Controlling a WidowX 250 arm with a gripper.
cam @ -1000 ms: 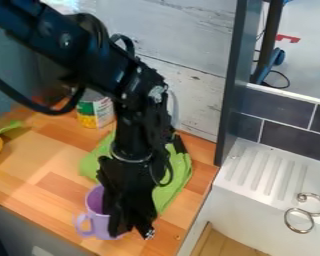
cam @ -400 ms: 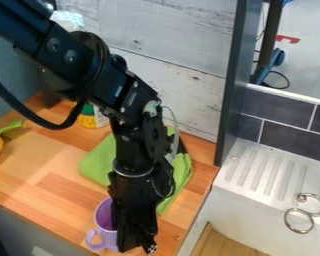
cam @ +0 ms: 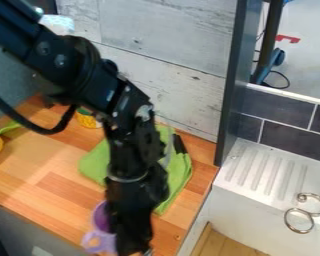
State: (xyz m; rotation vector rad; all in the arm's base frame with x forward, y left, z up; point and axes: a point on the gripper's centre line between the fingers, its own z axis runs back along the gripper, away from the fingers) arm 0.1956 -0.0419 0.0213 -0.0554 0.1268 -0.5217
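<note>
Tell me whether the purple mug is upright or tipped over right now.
Upright, as far as it shows: the purple mug has its mouth at the top, facing up, and its handle out to the side.

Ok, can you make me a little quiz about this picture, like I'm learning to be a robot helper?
1. Pick one: what colour is the cup next to the gripper?
A) yellow
B) purple
C) red

2. True or false: the green cloth lies on the wooden counter.

3. Fill in the word: the white sink is on the ____ side of the picture.

Key: 1. B; 2. True; 3. right
</note>
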